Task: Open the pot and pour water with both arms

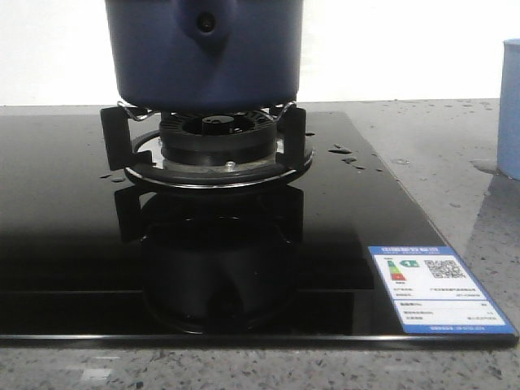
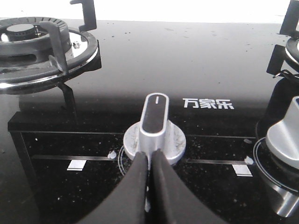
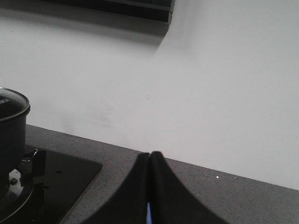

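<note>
The dark navy-blue pot (image 1: 203, 53) stands on the gas burner (image 1: 215, 150) at the back of the black glass cooktop (image 1: 73, 244); its handle bracket with a round rivet faces me. The right wrist view shows the pot's side (image 3: 10, 140) with a glass lid (image 3: 10, 106) on it. A pale blue cup (image 1: 509, 110) stands on the counter at the far right edge. My left gripper (image 2: 150, 154) is shut and empty, its tips just in front of a silver stove knob (image 2: 154, 128). My right gripper (image 3: 149, 155) is shut and empty above the grey counter. Neither gripper shows in the front view.
A second burner (image 2: 32, 46) and another knob (image 2: 285, 137) show in the left wrist view. Water drops (image 1: 345, 154) lie on the cooktop right of the burner. An energy label (image 1: 435, 288) sits at its front right corner. A white wall (image 3: 210, 93) rises behind the counter.
</note>
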`<state>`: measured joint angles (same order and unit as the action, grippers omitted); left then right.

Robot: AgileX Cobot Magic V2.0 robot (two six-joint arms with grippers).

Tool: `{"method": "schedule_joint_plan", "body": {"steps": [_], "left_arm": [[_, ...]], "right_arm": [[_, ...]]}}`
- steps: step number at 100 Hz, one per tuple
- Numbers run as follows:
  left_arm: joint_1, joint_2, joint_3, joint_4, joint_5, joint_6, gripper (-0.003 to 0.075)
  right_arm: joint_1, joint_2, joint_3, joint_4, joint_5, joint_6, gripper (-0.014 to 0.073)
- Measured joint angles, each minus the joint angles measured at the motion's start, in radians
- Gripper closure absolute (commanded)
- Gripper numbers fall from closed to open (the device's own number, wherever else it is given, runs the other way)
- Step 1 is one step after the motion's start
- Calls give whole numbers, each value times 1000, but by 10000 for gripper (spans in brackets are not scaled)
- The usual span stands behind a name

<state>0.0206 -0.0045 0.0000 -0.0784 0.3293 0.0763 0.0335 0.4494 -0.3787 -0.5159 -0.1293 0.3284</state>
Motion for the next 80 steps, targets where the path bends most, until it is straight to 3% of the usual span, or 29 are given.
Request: {"method": "schedule_joint_plan", "body": {"steps": [45, 63, 80], "left_arm": [[0, 0, 0, 0, 0, -2, 739], [0, 0, 0, 0, 0, -2, 739], [0, 0, 0, 0, 0, -2, 739]], "right_arm": [[0, 0, 0, 0, 2, 0, 668], [3, -13, 22, 0, 140, 0, 668], [10, -118, 149, 50, 210, 0, 667]]}}
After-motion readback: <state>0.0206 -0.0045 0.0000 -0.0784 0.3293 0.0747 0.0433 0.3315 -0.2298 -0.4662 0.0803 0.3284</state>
